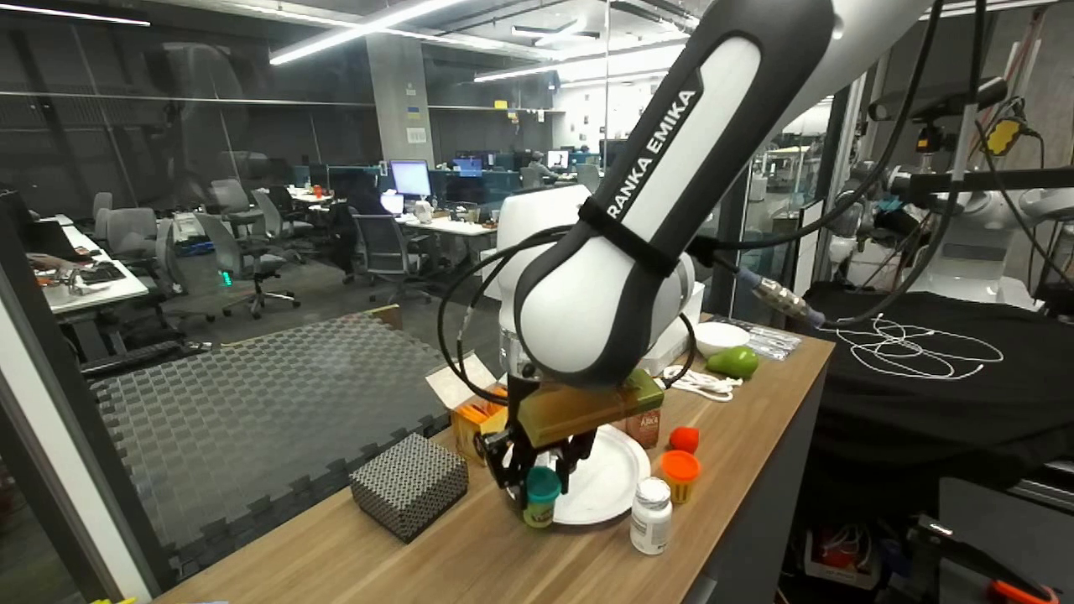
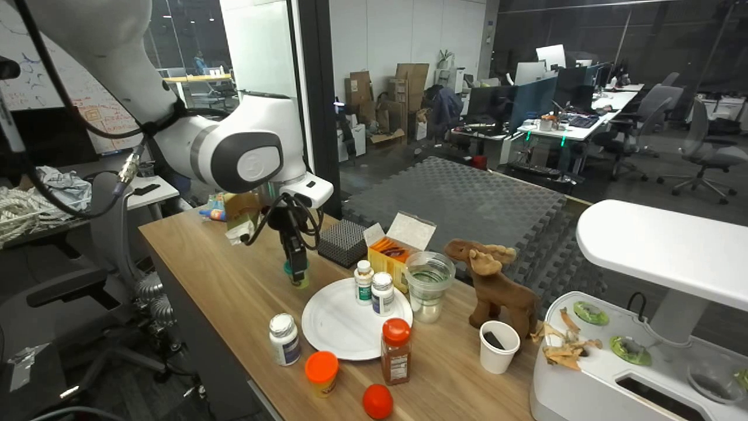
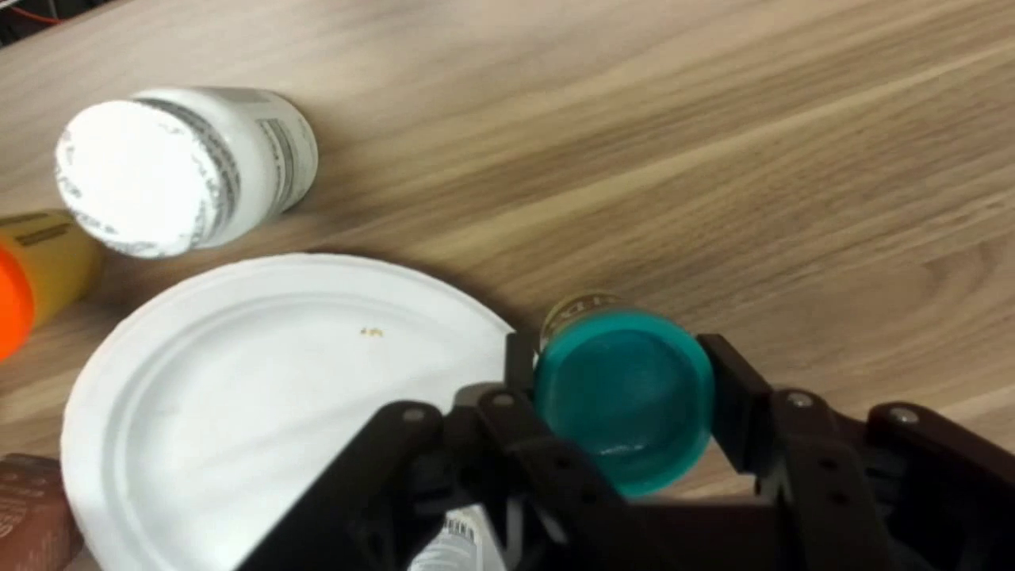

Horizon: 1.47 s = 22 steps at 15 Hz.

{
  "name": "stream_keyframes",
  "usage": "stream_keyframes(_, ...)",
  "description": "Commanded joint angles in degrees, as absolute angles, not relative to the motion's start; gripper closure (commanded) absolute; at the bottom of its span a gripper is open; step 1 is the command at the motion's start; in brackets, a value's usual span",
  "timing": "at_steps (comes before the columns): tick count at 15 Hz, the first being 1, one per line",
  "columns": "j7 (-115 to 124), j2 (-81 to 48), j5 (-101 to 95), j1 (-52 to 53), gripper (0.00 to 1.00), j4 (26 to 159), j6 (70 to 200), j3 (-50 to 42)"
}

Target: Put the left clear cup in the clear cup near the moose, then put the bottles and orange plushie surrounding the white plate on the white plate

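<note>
My gripper (image 3: 622, 373) is shut on a jar with a teal lid (image 3: 626, 404), one finger each side, beside the white plate (image 2: 327, 327). I cannot tell whether the jar touches the table. Two white bottles (image 2: 363, 286) (image 2: 383, 295) stand on the plate. Around the plate stand a white bottle (image 2: 284, 340), a yellow jar with an orange lid (image 2: 321, 374), a red-capped spice bottle (image 2: 396, 354) and a round orange-red plushie (image 2: 377, 401). Clear cups (image 2: 428, 286), seemingly nested, stand near the brown moose (image 2: 497, 280); they are hidden in an exterior view.
A grey patterned box (image 1: 409, 486) and an open yellow box (image 2: 397, 248) stand along the table edge. A paper cup (image 2: 498, 346) and a white planter (image 2: 578, 380) are beyond the plate. A white bowl (image 1: 722, 337) and a green pear-shaped item (image 1: 732, 362) lie farther along.
</note>
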<state>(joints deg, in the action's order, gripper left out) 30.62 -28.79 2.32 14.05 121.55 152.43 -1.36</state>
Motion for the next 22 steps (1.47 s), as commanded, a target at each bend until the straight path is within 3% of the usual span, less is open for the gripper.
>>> stream_keyframes(1, 32.3, -28.7, 2.0, 14.6, 0.72, 119.1, 151.1, -3.7)
stream_keyframes(21, 32.8, -41.6, 2.9, 12.6, 0.7, 105.9, 146.2, -6.0)
stream_keyframes(22, 32.5, -41.3, 3.0, 12.4, 0.27, 106.0, 145.9, -5.7)
